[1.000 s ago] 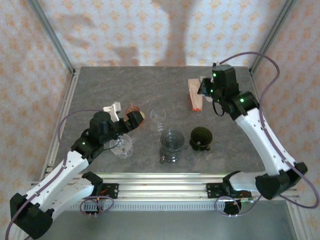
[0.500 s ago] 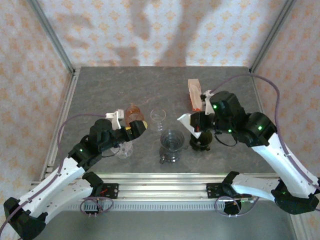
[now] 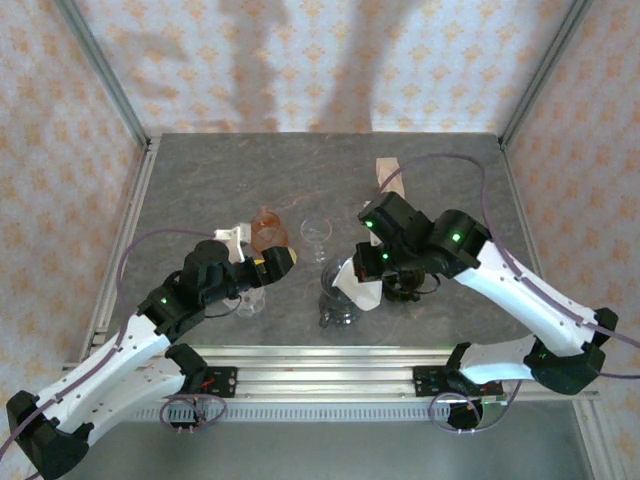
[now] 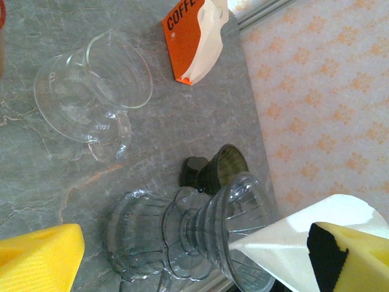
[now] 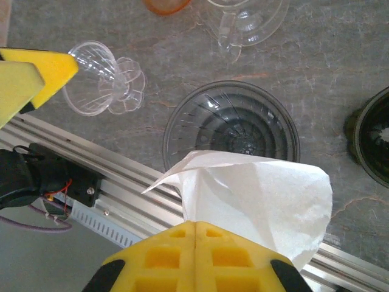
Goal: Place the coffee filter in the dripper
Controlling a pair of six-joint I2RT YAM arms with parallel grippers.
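Observation:
My right gripper [image 5: 194,228] is shut on the rear edge of the white paper coffee filter [image 5: 261,201]. It holds the filter just above the clear ribbed dripper [image 5: 231,128], which stands upright near the table's front. From above, the filter [image 3: 355,288] overlaps the dripper [image 3: 335,298] under the right gripper [image 3: 370,272]. In the left wrist view the filter's tip [image 4: 285,249] sits at the mouth of the dripper [image 4: 182,234]. My left gripper [image 3: 260,250] is open and holds nothing, just left of the dripper and facing it, with one yellow finger [image 4: 36,258] at the frame's lower corner.
A dark dripper [image 3: 405,285] stands right of the clear one. A glass server [image 3: 318,235] and an orange cup [image 3: 268,228] stand behind. A small clear glass piece [image 3: 245,298] sits under the left arm. An orange coffee bag [image 4: 191,36] lies further back. The metal rail [image 5: 121,182] runs along the front.
The right arm swung from the coffee bag at the back down to the clear dripper, carrying the filter. The left gripper edged slightly toward the front, staying open.

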